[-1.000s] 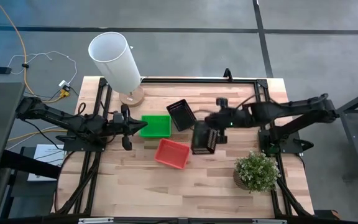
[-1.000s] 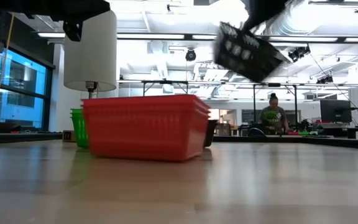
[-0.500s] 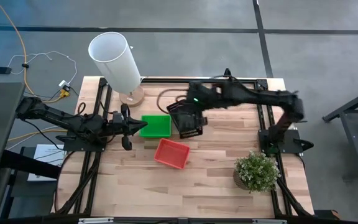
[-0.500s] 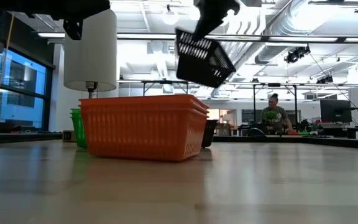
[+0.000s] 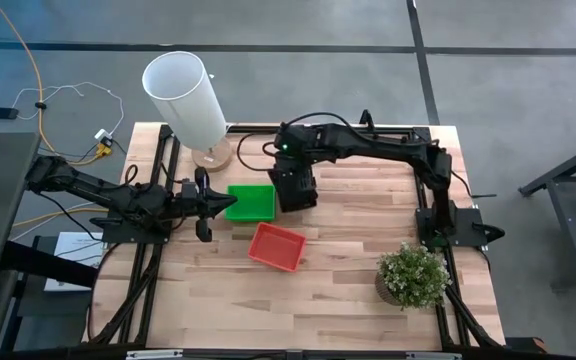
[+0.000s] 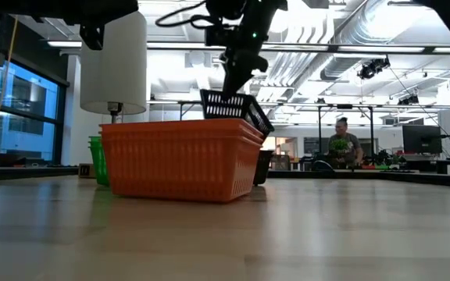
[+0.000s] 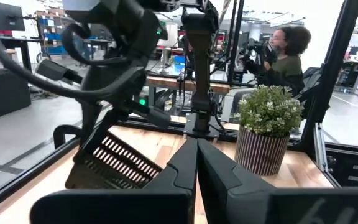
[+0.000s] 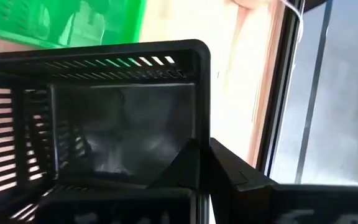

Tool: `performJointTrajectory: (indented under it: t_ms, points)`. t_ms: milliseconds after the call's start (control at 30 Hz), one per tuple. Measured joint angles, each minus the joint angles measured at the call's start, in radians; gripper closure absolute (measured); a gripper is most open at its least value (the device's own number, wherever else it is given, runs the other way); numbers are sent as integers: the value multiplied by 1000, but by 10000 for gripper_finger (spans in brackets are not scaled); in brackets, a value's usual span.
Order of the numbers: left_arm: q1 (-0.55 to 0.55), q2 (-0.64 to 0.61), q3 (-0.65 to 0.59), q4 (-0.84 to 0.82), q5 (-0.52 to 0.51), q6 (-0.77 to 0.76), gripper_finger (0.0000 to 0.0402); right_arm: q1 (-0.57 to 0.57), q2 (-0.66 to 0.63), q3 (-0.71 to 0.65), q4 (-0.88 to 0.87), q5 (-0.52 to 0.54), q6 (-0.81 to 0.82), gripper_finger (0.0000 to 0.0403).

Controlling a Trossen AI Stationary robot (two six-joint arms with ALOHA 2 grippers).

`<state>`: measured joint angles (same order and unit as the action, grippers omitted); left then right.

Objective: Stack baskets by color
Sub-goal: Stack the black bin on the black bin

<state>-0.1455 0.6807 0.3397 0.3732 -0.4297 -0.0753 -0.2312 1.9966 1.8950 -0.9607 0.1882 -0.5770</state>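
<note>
Your right gripper is reached across to the table's middle-back, fingers pinched on the rim of a black basket. In the low view that basket hangs tilted in the air, above and behind the red stack. Right wrist view shows the two fingers pressed together over the basket's wall, with green mesh just past it.

Green baskets sit on the table just left of the held black one. Red baskets sit nearer the front, angled, apart from the green. From the low view the red ones are nested; you can see several rims. How many are in the green pile you cannot tell. A dark basket edge peeks out behind the red stack's right side.

Your left gripper waits at the left side, fingers pressed together, tip high above the green baskets' left edge, not touching. Its wrist view shows the fingers closed on nothing, pointing toward the held black basket.

White cylinder stands at back-left, plant at front-right. A person sits in the room beyond the table.
</note>
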Motion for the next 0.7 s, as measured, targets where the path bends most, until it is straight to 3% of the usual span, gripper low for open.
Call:
performJointTrajectory:
  t_ms: [700]
  points:
    - [0,2,0,-2,40,-19,401,-23,-3,1,-232,-27,88,403]
